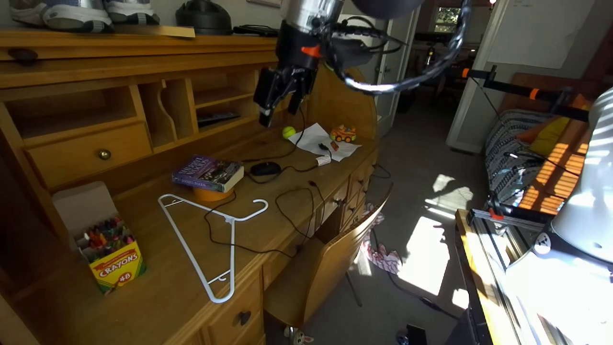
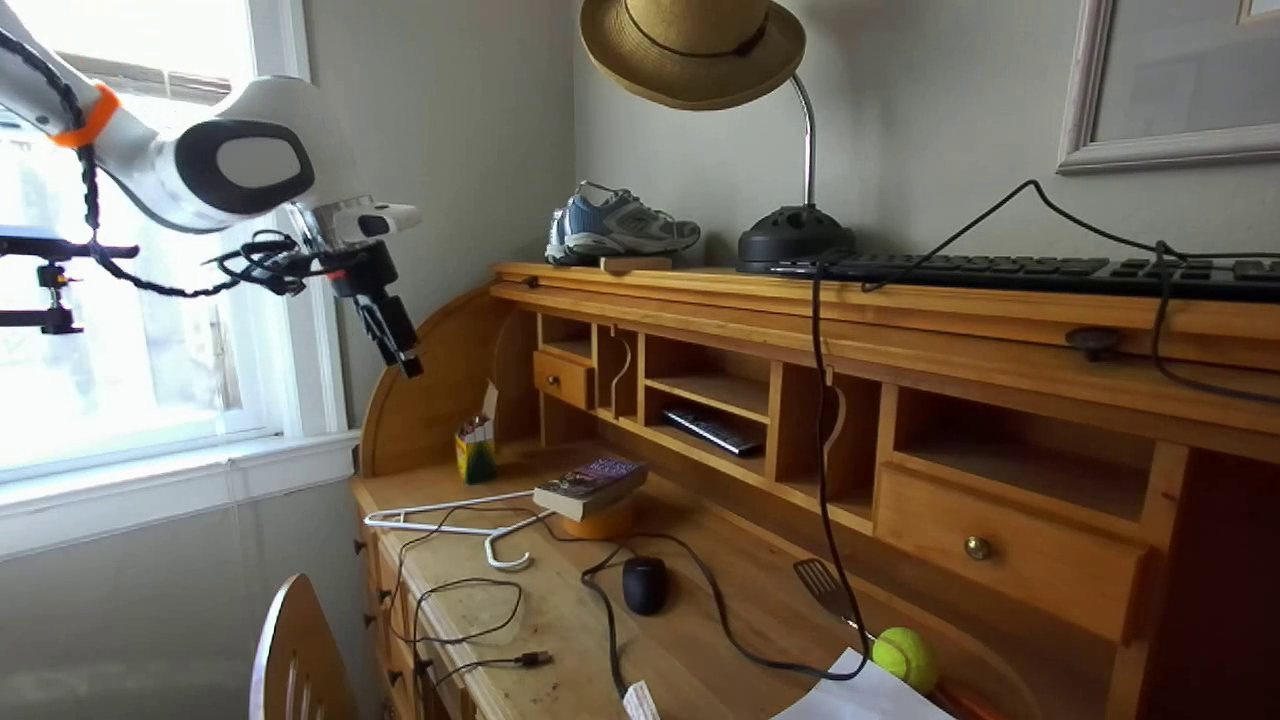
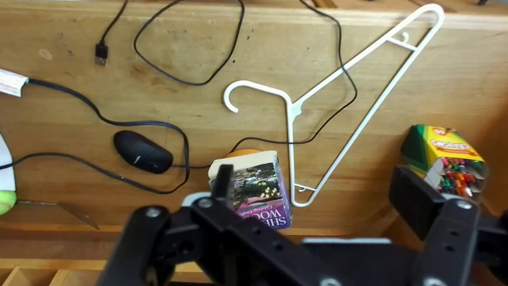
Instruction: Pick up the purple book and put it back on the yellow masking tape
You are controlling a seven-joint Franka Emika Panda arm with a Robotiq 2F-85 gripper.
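The hand (image 1: 279, 115) hangs well above the counter (image 1: 143, 316), its two fingers (image 3: 410, 202) spread wide apart. In the wrist view, wood and part of the hanger (image 3: 295, 111) show through the gap, and one finger covers part of the purple book (image 1: 208, 173), which lies far below it.

The book rests cover up on top of the yellow masking tape (image 1: 210, 194), overhanging the roll. Both sit nearer the back edge of the counter, under the cubbyholes (image 2: 705, 395), than the front edge, where the chair (image 1: 335, 254) stands.

The white hanger is just beside the book, one corner close to the front edge, another toward the back edge. A thin dark cable (image 3: 356, 92) crosses it twice. On the book's other side is a black mouse (image 1: 266, 168), near but apart.

The box of crayons (image 1: 117, 268), lid up, stands near the back corner at one end. Toward the opposite end lies a white sheet of paper (image 1: 311, 139), with a tennis ball (image 1: 288, 132) beside it near the back edge and an orange toy car (image 1: 343, 133) by the end edge. In an exterior view a slotted spatula (image 2: 825, 590) lies near the ball, close to the back edge.
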